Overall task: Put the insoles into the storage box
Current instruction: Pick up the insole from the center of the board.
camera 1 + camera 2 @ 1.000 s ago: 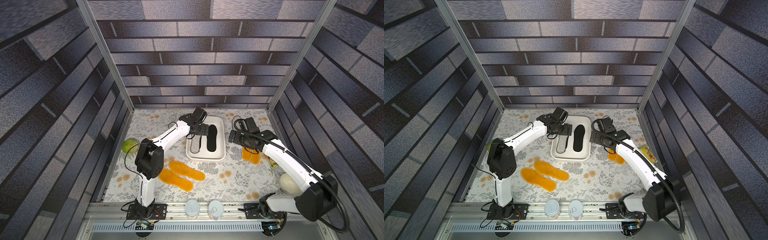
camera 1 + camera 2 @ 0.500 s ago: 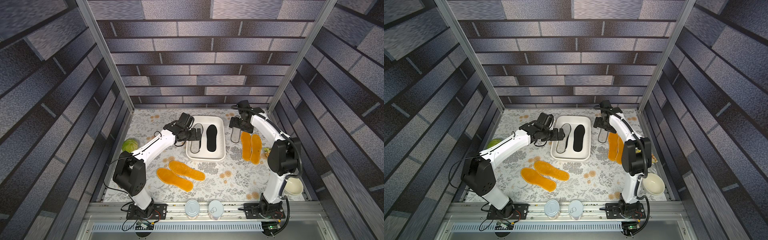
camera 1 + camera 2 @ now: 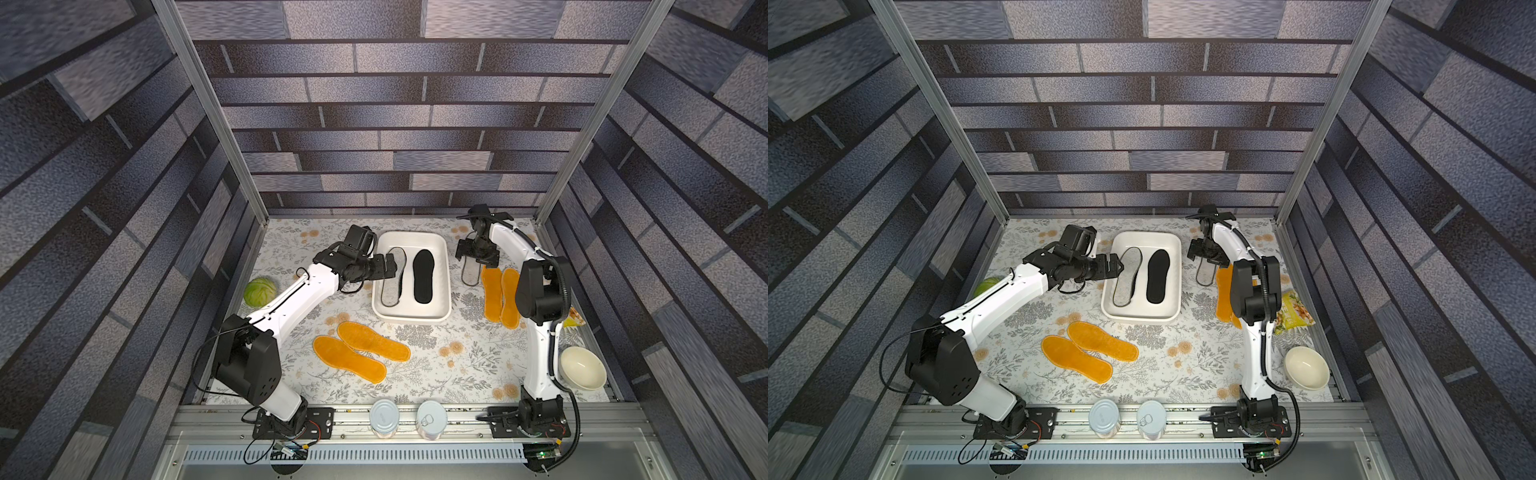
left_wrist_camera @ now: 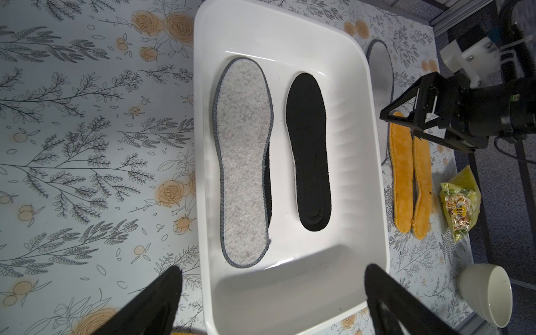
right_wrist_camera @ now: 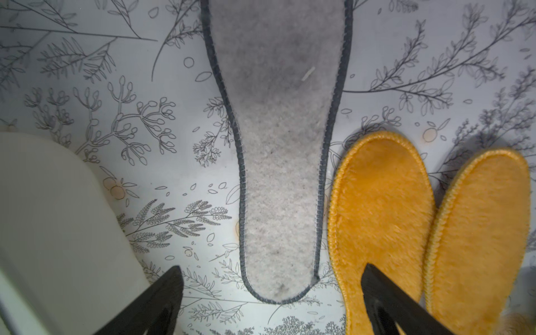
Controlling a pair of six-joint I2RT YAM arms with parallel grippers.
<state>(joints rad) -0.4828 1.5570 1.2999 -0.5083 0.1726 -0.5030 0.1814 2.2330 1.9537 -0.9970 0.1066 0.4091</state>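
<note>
Gaping right end effector (image 5: 272, 268) over insole (image 5: 280, 150)

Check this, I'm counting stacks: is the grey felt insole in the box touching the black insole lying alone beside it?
Apart. The left wrist view shows bare storage box floor between the grey felt insole and the black insole.

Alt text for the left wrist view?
A white storage box holds a grey felt insole lying partly over a black insole, with a second black insole beside it. The left end effector hovers open above the box's near end. Beyond the box, the right end effector hangs by two orange insoles.
</note>
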